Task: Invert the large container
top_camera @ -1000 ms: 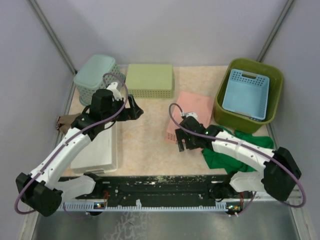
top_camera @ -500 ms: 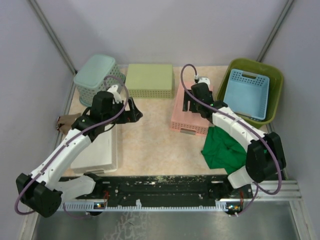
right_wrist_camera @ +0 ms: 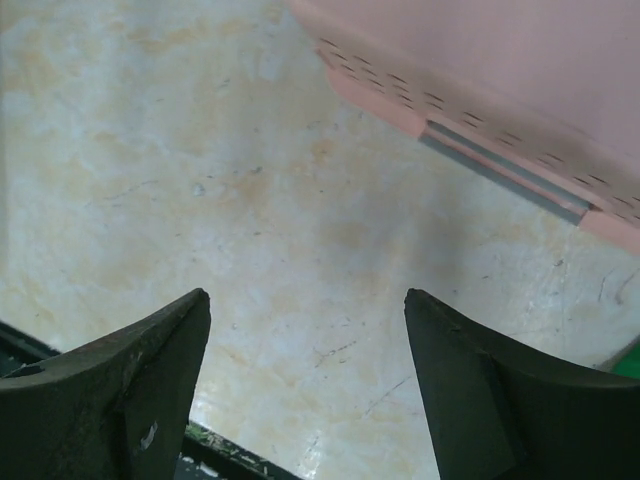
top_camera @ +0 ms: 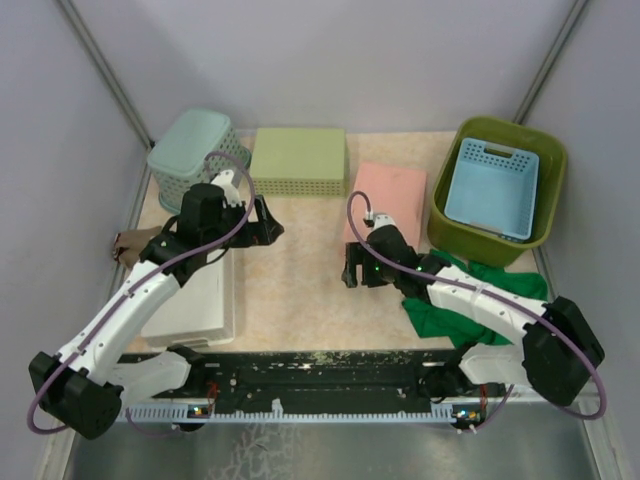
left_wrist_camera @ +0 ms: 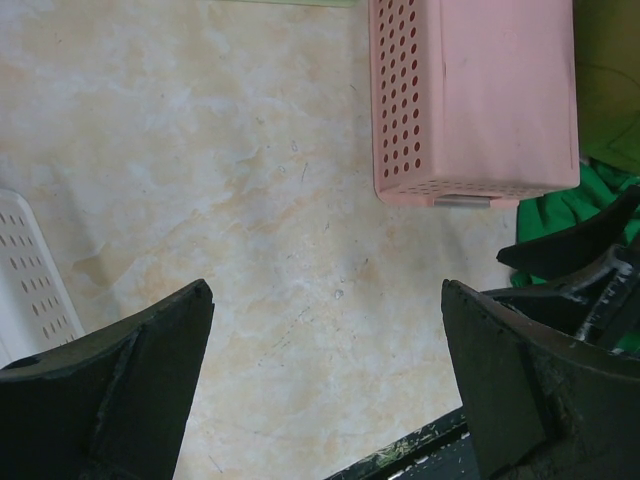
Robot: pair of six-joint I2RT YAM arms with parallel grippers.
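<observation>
The large container (top_camera: pixel 500 124), a dark olive-green tub, stands upright at the back right with a light blue basket (top_camera: pixel 492 187) inside it. Its olive wall shows at the top right corner of the left wrist view (left_wrist_camera: pixel 612 70). My right gripper (top_camera: pixel 357 268) (right_wrist_camera: pixel 306 295) hovers open over bare tabletop, just in front of the left end of an overturned pink basket (top_camera: pixel 388 195) (right_wrist_camera: pixel 500 90), well left of the tub. My left gripper (top_camera: pixel 268 222) (left_wrist_camera: pixel 326 290) hangs wide open over the table's middle left, with nothing between its fingers.
A green cloth (top_camera: pixel 460 300) lies under the right arm, in front of the tub. An overturned pale yellow-green basket (top_camera: pixel 298 160) and a mint basket (top_camera: pixel 190 150) stand at the back left. A white basket (top_camera: pixel 195 295) lies at the near left.
My right arm reached back over the pink basket half a second ago, then drew forward to its near left corner, jaws slightly narrower. The left arm has barely moved.
</observation>
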